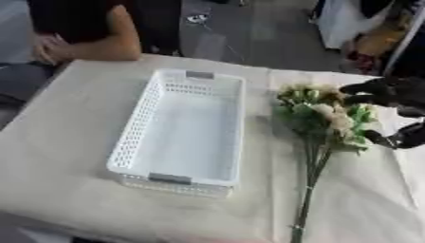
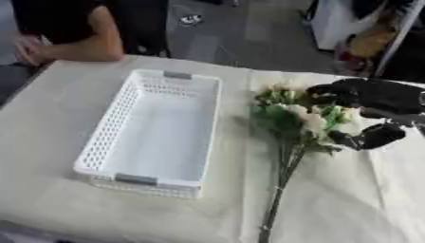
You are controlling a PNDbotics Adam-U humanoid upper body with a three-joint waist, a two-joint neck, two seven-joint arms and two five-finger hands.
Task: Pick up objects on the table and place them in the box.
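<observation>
A bunch of pale flowers with green leaves (image 1: 328,116) lies on the table right of the white perforated basket (image 1: 137,123), its long stems (image 1: 309,190) running toward the near edge. My right hand (image 2: 378,102) comes in from the right at the flower heads. Its fingers reach over the far blooms and the thumb (image 2: 365,137) sits below them on the near side, spread around the heads without closing. The basket is empty. My left hand shows in neither view.
A beige cloth (image 1: 58,161) covers the table. A person sits at the far left edge, an arm (image 1: 91,47) resting on the table corner. Clutter stands on the floor beyond the far right.
</observation>
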